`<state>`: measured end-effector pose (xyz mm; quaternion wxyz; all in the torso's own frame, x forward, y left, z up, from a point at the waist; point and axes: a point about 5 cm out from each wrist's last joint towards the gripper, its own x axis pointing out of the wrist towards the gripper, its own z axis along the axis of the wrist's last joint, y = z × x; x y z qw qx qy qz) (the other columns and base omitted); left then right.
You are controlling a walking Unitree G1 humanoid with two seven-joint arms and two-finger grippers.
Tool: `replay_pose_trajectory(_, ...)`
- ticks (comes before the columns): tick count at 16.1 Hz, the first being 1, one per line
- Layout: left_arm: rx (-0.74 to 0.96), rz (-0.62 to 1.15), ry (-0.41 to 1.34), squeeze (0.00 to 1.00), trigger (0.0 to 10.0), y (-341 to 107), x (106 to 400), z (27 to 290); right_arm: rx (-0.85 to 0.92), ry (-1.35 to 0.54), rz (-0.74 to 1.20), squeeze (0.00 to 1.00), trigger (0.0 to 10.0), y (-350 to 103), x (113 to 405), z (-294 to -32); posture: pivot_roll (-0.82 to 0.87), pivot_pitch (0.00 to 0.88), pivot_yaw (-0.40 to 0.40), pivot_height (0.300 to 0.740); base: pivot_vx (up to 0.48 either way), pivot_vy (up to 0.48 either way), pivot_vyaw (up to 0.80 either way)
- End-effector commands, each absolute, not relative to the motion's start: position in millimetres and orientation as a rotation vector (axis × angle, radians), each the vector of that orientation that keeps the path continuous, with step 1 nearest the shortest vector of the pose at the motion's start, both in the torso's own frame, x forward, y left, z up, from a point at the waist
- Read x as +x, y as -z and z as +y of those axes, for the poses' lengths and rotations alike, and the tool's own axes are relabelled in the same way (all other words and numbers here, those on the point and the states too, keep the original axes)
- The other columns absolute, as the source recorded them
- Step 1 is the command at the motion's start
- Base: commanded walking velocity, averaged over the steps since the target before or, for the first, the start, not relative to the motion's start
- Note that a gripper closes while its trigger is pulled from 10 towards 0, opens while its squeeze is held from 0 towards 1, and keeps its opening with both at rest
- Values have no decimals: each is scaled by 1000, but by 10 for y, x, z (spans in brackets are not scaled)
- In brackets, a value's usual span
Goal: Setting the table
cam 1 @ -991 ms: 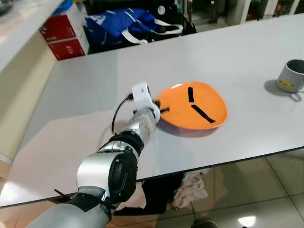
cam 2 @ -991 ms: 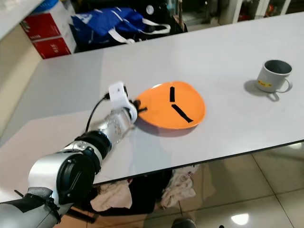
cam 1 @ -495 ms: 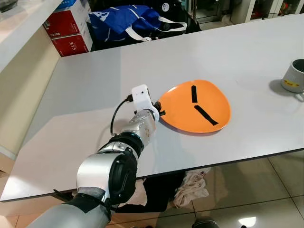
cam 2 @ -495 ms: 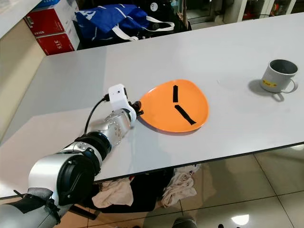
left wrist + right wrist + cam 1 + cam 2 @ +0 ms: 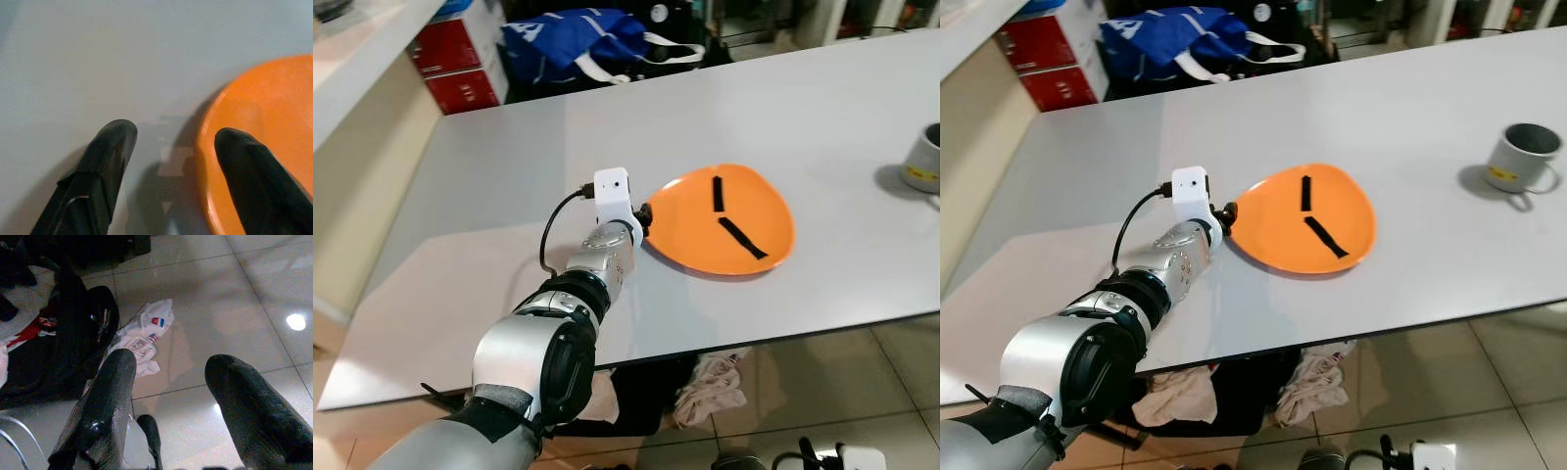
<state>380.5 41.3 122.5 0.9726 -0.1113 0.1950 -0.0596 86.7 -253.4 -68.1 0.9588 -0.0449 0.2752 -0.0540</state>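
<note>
Left tool (image 5: pixel 168 161): reached out over the grey table (image 5: pixel 489 186) at the near-left rim of the orange plate (image 5: pixel 724 220); its two black fingers (image 5: pixel 105 166) stand apart, one above the bare table top, the other over the plate's edge; nothing is clamped between them
Left arm (image 5: pixel 597 269): silver, stretched forward from the lower left, with a white camera block (image 5: pixel 612 191) and a black cable (image 5: pixel 553 230) on the wrist
Orange plate: lies flat on the table, toward the near edge and around the middle of the head views; two black strips (image 5: pixel 736 237) lie on its face, one short, one longer and slanted
Mug (image 5: pixel 1520 157): grey with a yellow mark on its side, upright on the table, well apart from the plate on the robot's right
Right tool (image 5: pixel 168 406): is moving, pointing at the tiled floor (image 5: pixel 205 308); fingers apart, holding nothing
Floor under the table: a crumpled white cloth (image 5: pixel 146 335) beside a dark bag (image 5: pixel 73 347); light cloths (image 5: pixel 1312 377) show below the table's near edge
Beyond the table: a blue bag (image 5: pixel 578 44) with white straps, and red boxes (image 5: pixel 460 69) to its left, by a pale counter (image 5: pixel 362 49)
</note>
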Motion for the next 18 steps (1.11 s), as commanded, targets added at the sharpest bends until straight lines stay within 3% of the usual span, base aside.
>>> replay_pose_trajectory(1,-229,363,135,1000,10000,-1281,3819,382,-80,97,592,0,10000,717,840,-2506,-255,0,164,735,0,0,0)
replay_pose_trajectory(9,-93,160,151,1000,10000,-1619,4014,747,-85,90,561,0,10000,671,1146,-2518,-182,0,154,735,0,0,0)
replay_pose_trajectory(10,-82,153,159,0,10000,-1625,4016,759,-85,92,559,0,10000,669,1156,-2518,-178,0,155,735,0,0,0)
replay_pose_trajectory(14,60,4,311,0,10000,-1656,3969,877,-132,100,299,0,10000,365,1464,-2522,-147,0,160,735,0,0,0)
replay_pose_trajectory(16,98,-12,448,0,10000,-1341,3733,903,-148,104,187,0,10000,181,1611,-2451,-132,0,160,735,0,0,0)
replay_pose_trajectory(18,92,5,472,0,10000,-1184,3605,959,-151,110,147,0,10000,98,1660,-2417,-123,0,159,735,0,0,0)
